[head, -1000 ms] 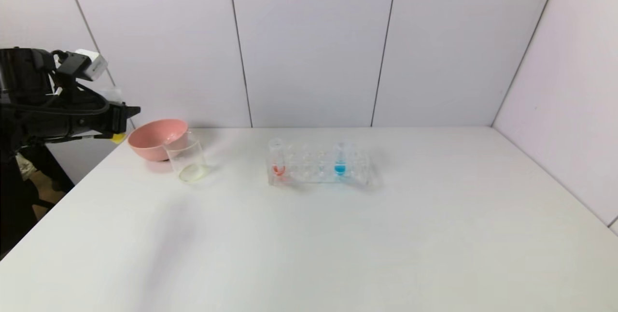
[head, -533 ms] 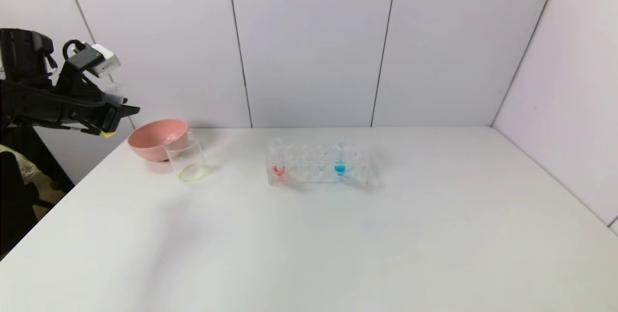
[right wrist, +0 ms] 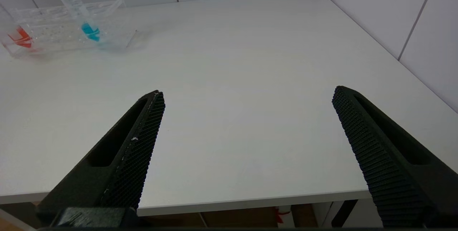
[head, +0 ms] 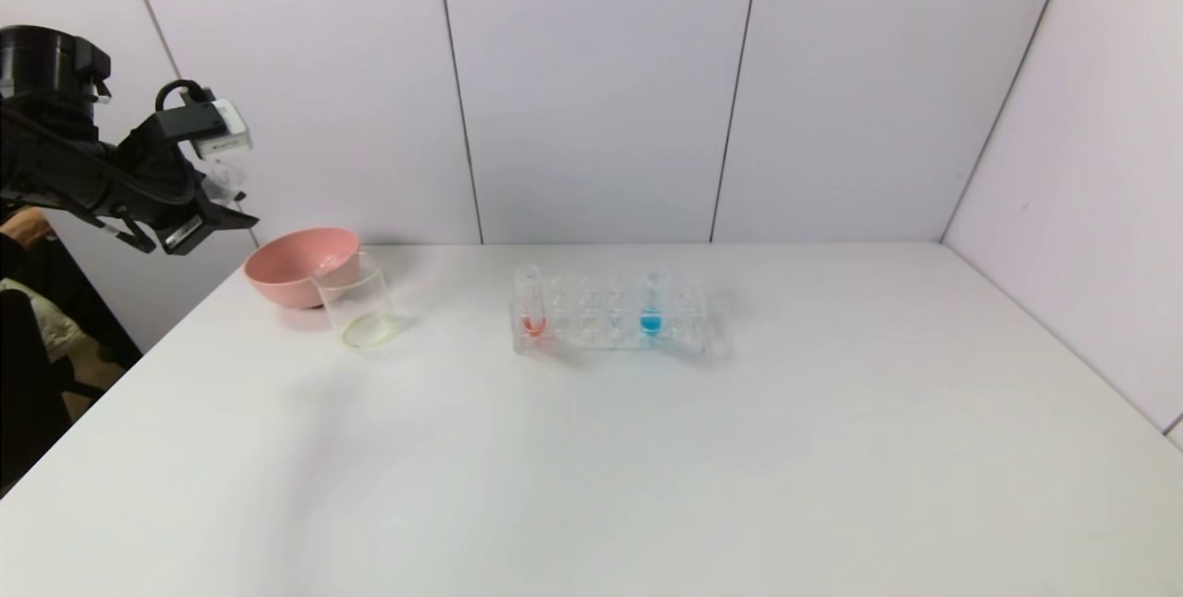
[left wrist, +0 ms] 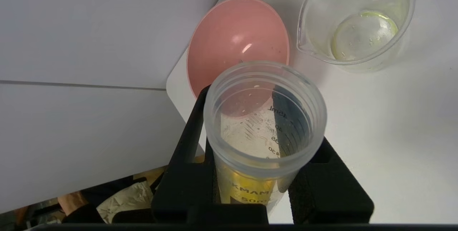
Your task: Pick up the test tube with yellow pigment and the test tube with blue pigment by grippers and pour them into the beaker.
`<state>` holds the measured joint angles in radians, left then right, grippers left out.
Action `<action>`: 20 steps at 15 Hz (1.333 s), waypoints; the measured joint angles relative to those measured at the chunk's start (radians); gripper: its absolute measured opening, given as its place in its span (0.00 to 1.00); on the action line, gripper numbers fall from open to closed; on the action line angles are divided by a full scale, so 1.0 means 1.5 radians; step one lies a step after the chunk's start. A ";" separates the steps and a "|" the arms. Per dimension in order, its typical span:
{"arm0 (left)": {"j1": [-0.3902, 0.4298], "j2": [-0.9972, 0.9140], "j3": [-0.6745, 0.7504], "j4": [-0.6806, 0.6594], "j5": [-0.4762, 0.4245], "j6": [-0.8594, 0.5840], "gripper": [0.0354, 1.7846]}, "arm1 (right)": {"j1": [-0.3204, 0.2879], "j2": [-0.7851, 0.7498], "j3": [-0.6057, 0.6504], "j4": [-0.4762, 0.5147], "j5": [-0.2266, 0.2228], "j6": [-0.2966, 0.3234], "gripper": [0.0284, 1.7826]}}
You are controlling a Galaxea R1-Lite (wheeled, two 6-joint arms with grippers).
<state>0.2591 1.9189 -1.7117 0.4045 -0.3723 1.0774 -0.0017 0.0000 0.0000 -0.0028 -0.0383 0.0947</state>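
My left gripper hangs in the air off the table's far left corner, left of the pink bowl, and is shut on the test tube with yellow pigment. In the left wrist view the fingers clamp this tube; its open mouth faces the camera and it is yellow lower down. The beaker stands beside the bowl with a thin yellowish film at its bottom. The test tube with blue pigment stands in the rack. My right gripper is open and empty over the table's front edge.
The pink bowl sits at the far left corner, touching the beaker in view. The clear tube rack at mid-table also holds a red-orange-tipped tube. Walls close the back and the right side.
My left gripper has turned almost in place, tilting with the yellow tube in it. Rack, beaker and bowl have not moved.
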 joint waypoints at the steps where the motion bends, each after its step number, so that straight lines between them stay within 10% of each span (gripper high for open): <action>1: 0.001 0.009 -0.021 0.029 -0.009 0.025 0.29 | 0.000 0.000 0.000 0.000 0.000 0.000 0.96; 20: -0.001 0.105 -0.170 0.168 -0.005 0.250 0.29 | 0.000 0.000 0.000 0.000 0.000 0.000 0.96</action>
<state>0.2572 2.0768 -1.9674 0.6562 -0.3800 1.4523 -0.0017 0.0000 0.0000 -0.0028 -0.0379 0.0947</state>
